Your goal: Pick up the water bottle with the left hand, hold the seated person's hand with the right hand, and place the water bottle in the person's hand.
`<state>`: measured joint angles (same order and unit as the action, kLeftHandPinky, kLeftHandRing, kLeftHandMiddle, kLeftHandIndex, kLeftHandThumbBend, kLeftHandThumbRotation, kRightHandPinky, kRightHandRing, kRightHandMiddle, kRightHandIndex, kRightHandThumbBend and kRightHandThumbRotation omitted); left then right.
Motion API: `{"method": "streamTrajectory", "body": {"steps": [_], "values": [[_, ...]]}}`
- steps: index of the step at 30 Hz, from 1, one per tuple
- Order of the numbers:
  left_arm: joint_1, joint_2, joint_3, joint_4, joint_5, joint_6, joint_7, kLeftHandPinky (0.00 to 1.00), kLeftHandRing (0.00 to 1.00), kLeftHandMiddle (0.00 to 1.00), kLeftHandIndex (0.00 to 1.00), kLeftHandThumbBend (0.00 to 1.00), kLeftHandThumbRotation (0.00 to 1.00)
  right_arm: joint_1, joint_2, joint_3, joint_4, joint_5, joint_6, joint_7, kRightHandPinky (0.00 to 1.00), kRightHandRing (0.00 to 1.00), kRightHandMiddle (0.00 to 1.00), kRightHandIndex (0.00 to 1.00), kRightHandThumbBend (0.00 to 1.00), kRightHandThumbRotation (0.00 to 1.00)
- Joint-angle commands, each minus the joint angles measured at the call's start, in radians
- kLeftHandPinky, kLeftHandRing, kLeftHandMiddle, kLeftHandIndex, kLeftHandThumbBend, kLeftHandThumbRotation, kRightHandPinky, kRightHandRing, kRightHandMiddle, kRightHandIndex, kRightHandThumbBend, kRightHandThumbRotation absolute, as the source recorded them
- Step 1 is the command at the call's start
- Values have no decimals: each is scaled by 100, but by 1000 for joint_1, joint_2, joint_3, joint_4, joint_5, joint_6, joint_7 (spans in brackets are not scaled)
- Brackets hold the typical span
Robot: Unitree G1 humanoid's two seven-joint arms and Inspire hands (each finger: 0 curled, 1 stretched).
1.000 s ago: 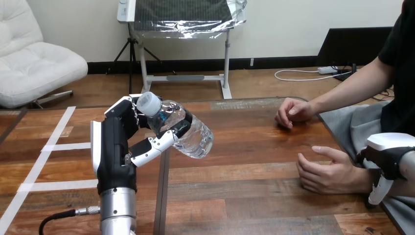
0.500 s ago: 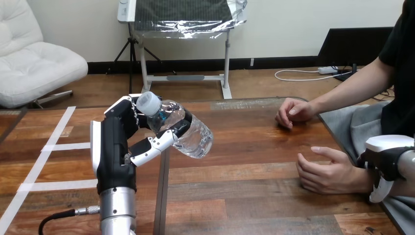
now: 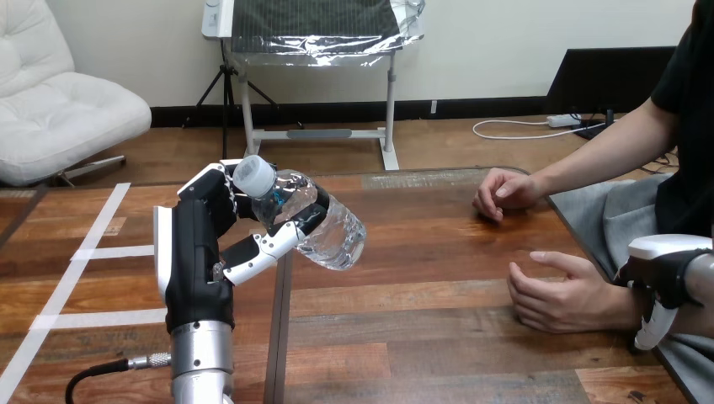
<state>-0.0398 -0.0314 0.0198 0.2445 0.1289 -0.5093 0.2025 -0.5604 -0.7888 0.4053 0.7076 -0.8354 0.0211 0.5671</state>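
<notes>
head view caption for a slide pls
Left hand holds a tilted water bottle over the table; right hand beside the person's near wrist.

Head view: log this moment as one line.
left hand: shut on water bottle, off table, tilted | right hand: beside person's nearer wrist, hold unclear | person's nearer hand: empty

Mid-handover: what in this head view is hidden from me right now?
1. Head view: right hand beside the person's nearer wrist; the wrist and the view's right edge hide whether it holds.
2. Head view: part of the water bottle near its neck, covered by fingers of the left hand.
</notes>
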Motion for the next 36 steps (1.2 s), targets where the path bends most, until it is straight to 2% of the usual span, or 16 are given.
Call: {"method": "streamTrajectory", "body": {"steps": [1,7,11,20,26,32,36], "values": [[-49,8,11,-44,2,-31,6,42,42,44,50,63,0,-13,40,16,26,29,20,50,57,69,78,82,66,4],[-48,10,11,-44,0,-32,4,42,42,44,50,63,0,-12,44,20,31,48,17,49,56,66,75,80,65,1],[-45,10,11,-51,-6,-24,0,42,42,44,50,63,0,-14,36,45,34,33,-13,46,56,66,74,79,64,1],[-47,15,11,-47,-12,-39,-4,42,41,44,50,62,0,-15,41,57,59,31,-29,26,64,69,75,77,61,3],[-45,15,14,-54,-13,-30,-6,43,41,44,50,62,0,-18,43,69,68,32,-42,33,59,67,74,76,60,1],[-48,17,16,-53,-1,-30,4,43,41,44,50,62,0,1,52,40,62,69,-33,16,52,63,71,73,61,0],[-50,17,17,-51,-1,-31,5,43,41,44,49,62,0,2,56,48,71,71,-33,7,53,64,72,72,62,0]]}}
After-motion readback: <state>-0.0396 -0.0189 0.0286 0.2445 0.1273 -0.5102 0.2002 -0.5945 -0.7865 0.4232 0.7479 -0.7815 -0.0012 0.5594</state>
